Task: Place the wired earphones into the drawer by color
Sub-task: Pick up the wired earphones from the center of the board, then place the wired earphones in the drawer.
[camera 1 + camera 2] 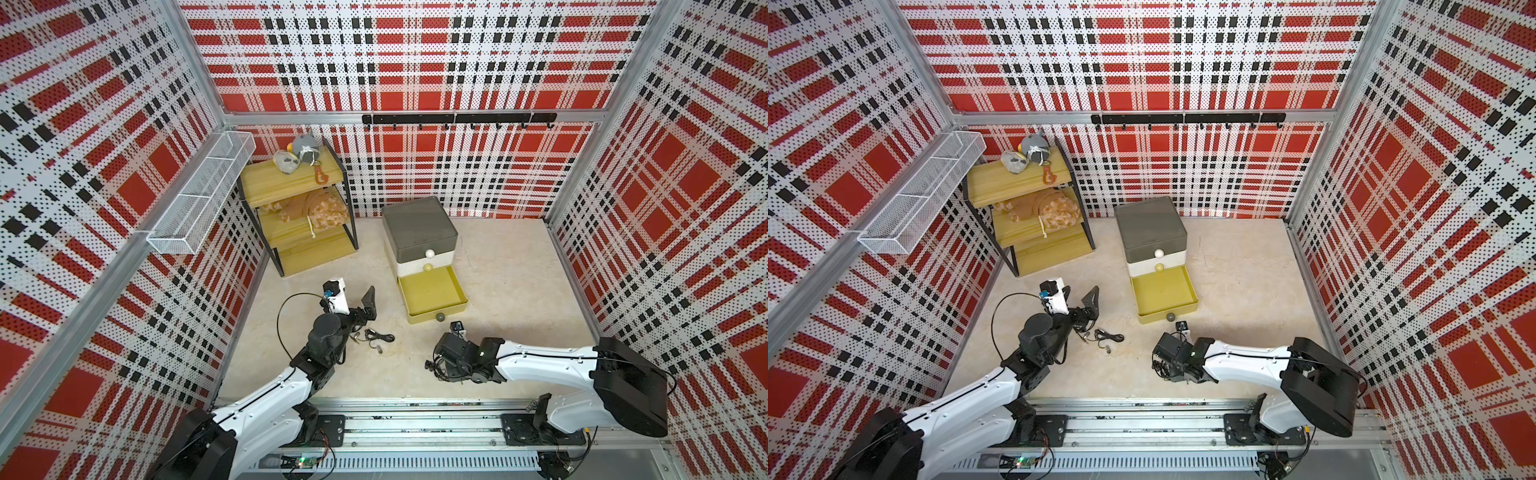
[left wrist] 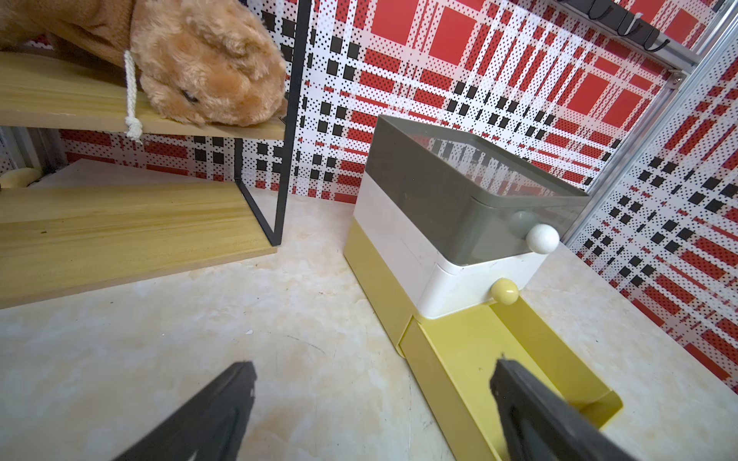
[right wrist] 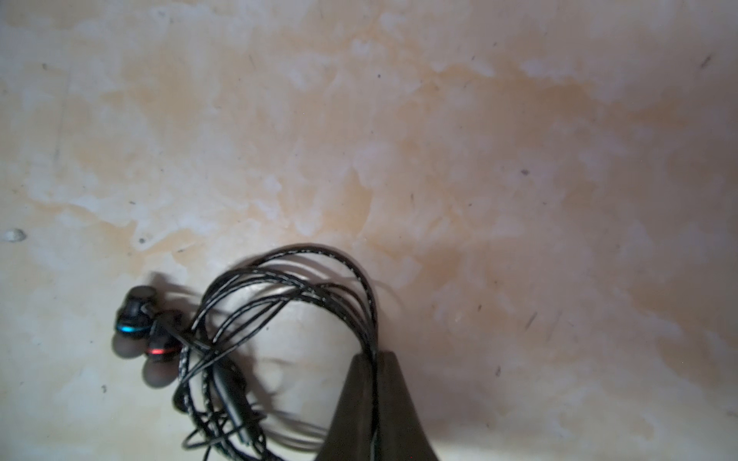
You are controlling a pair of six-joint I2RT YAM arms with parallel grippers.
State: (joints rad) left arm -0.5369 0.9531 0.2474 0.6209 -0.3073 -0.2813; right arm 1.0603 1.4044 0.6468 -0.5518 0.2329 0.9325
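Observation:
In the right wrist view my right gripper (image 3: 374, 357) is shut on a loop of black wired earphones (image 3: 279, 275). Their coil and two earbuds (image 3: 139, 323) lie on the floor beside the jaws. Both top views show this bundle (image 1: 432, 368) (image 1: 1160, 368) under the right wrist, in front of the drawer (image 1: 419, 232) (image 1: 1150, 226). Its mustard bottom tier (image 1: 432, 295) (image 2: 471, 359) is pulled out and empty. A second black earphone bundle (image 1: 376, 336) (image 1: 1106, 336) lies beside the left arm. My left gripper (image 2: 373, 371) is open and holds nothing, left of the open tier.
A yellow wooden shelf rack (image 1: 291, 199) with plush toys stands at the back left. A white wire basket (image 1: 199, 195) hangs on the left wall, and a black hook rail (image 1: 457, 118) runs along the back wall. The drawer's grey and white tiers are closed.

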